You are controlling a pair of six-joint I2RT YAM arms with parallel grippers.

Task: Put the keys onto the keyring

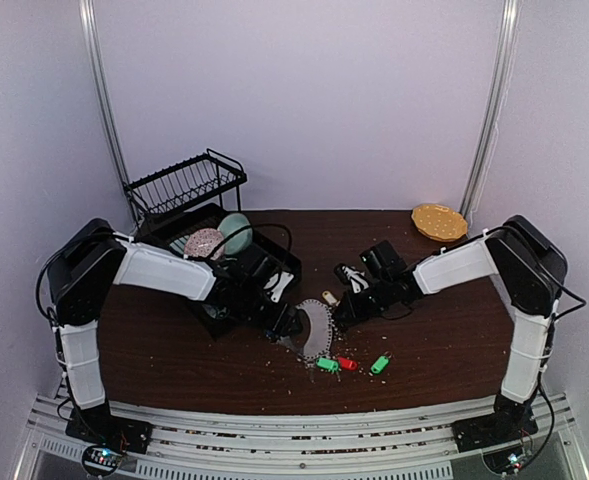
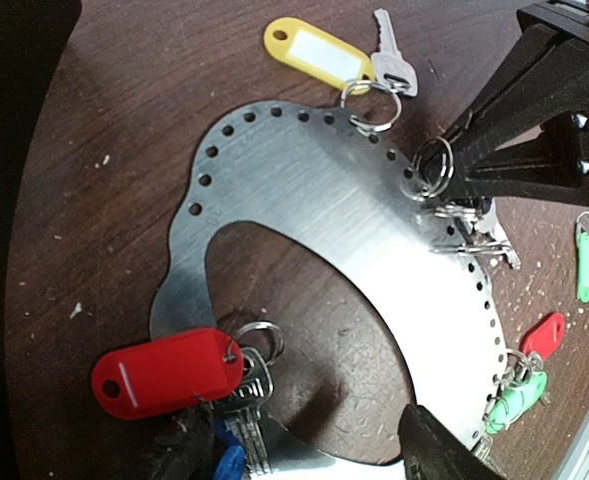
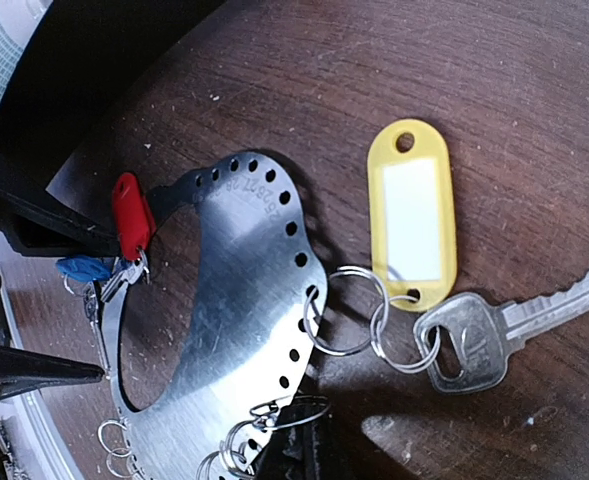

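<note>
Both arms reach inward, left pincer point(image 1: 288, 326) near pinched-together right pincer point(image 1: 341, 316)

I'm looking into a robot lab test cell: plain white panels point(image 1: 304, 100) behind the brown table point(image 1: 444, 340), metal uprights point(image 1: 102, 100) at its far corners, slotted aluminium rails point(image 1: 304, 440) along its near edge.

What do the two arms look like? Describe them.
The left arm and right arm have black joints, white link covers and loose black cables. The left gripper and right gripper are black and angular.
</note>
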